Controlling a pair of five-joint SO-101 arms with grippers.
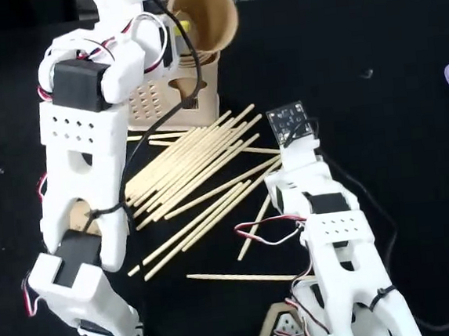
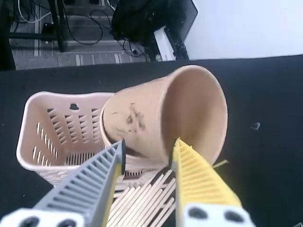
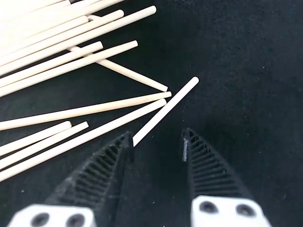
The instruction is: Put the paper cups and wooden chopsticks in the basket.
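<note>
1. Left end effector (image 2: 147, 150) is letting go of the paper cup (image 2: 156, 118) at its rim (clearest in its wrist view), tilted above the basket (image 2: 45, 137).
2. Right end effector (image 3: 156, 142), spread, hovers over loose chopsticks (image 3: 71, 66).
3. High view: chopsticks fan across mid-bench (image 1: 393, 122), beside the basket.

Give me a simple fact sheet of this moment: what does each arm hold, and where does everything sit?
Holding: the left tool is opening to let go of a brown paper cup, tilted on its side above the basket
Basket: cream slotted plastic basket, upright on the black table
Loose items: pale wooden chopsticks, scattered flat on the table beside the basket
Free arm: the right tool is open, holding nothing, low over the edge of the chopstick pile
Left to do: chopsticks not yet in the basket
</note>
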